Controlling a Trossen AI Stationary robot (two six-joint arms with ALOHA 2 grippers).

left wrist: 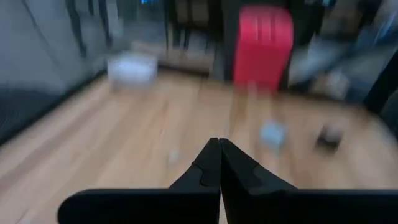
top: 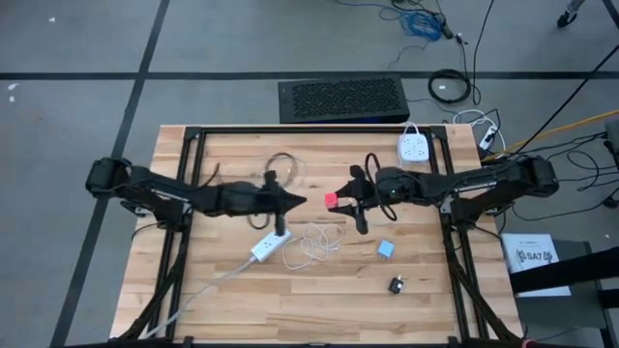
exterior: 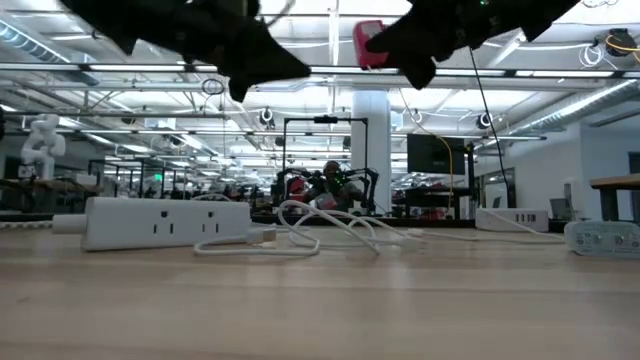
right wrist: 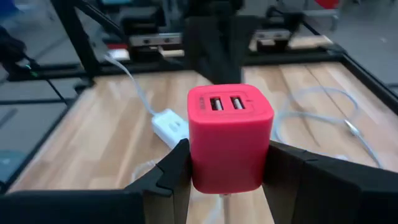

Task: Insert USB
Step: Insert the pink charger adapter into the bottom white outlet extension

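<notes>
A red cube charger [right wrist: 229,137] with two USB ports [right wrist: 224,103] hangs over the middle of the table, with my right gripper [top: 336,201] shut on it. My left gripper [top: 298,201] is shut with nothing between its fingers. It hovers just left of the charger [left wrist: 262,46] and points at it. Below them a white cable [top: 314,242] lies in loose loops on the wood. Beside it a white power strip [top: 269,246] rests flat on the table. My right gripper pinches the red charger by two opposite side faces [right wrist: 193,158], one finger [right wrist: 171,171] on each side. The fingers reach in nearly level from the table's right. The charger is lifted clear of the table, and the face with the ports is free of the fingers.
A second white power strip [top: 414,148] lies at the far right of the table. A small blue cube [top: 386,249] and a small black part [top: 397,284] sit toward the near right. A pale cable [top: 280,164] lies coiled toward the far side. Black frame rails [top: 184,232] run along both table sides.
</notes>
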